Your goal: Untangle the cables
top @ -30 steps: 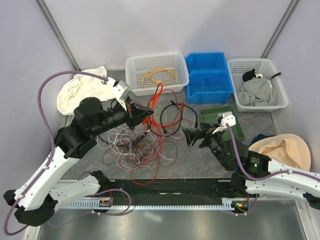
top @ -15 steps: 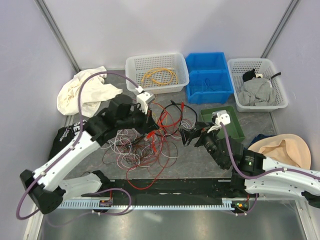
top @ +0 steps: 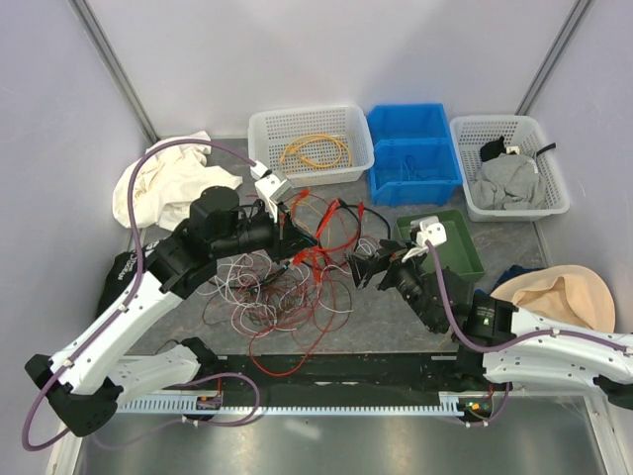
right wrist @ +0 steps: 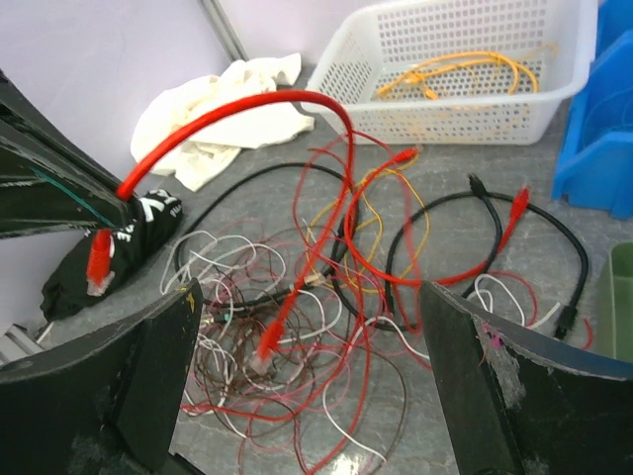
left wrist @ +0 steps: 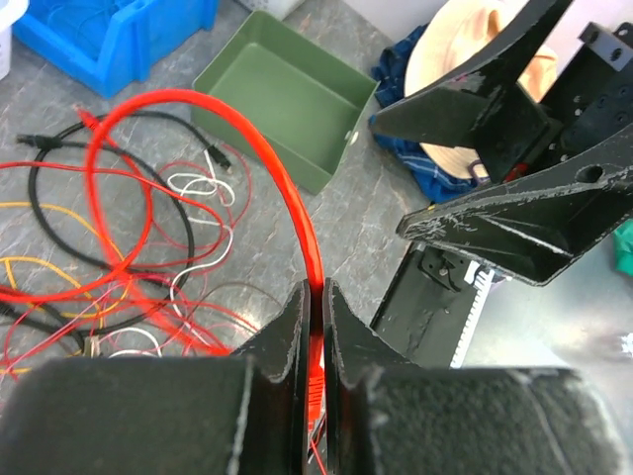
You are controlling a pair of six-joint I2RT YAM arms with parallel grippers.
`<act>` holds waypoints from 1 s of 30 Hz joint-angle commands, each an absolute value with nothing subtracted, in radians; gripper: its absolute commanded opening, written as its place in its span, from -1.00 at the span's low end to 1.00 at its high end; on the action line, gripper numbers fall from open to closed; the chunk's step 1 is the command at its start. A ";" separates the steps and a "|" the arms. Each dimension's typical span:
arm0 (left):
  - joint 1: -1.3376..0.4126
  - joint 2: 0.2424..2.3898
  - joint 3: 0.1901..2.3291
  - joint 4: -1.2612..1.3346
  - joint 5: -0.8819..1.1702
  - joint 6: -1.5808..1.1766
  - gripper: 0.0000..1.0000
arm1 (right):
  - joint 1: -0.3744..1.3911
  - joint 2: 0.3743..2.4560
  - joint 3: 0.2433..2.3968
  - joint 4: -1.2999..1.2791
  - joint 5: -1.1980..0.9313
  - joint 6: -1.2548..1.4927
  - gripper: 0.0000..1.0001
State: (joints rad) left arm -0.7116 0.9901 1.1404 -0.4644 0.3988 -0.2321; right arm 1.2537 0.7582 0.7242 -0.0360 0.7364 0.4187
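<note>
White cloth: far-left table corner, 10 o'clock.

Left gripper: jaws pressed together, pinching a thick red cable near its plug end. The cable arches up out of the jaws and curves down toward the table.

Cables: loose tangle of red, white, black and yellow loops on the grey table, centre to 8 o'clock, below the left gripper.

White basket: 12 o'clock, holding a coiled yellow cable.

Right gripper: fingers spread wide, holding nothing, at 3 o'clock of the tangle and facing it.

Green tray: 3 o'clock, just beside the right gripper.
</note>
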 commanded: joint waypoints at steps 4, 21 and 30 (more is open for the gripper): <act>-0.707 0.960 1.184 -0.364 0.460 -0.290 -0.96 | 1.256 0.810 0.681 0.222 0.827 0.227 0.96; -0.703 0.999 1.359 -0.321 0.563 -0.520 -0.97 | 1.227 1.239 0.322 1.758 0.770 -0.406 0.90; -0.667 0.994 1.302 -0.365 0.597 -0.512 -0.96 | 1.229 1.096 0.285 1.756 0.698 -0.393 0.89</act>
State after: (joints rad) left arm -0.6777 1.0004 1.3197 -0.3660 0.5388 -0.4778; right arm 1.2282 1.1725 0.2989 1.2644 0.7460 -0.3634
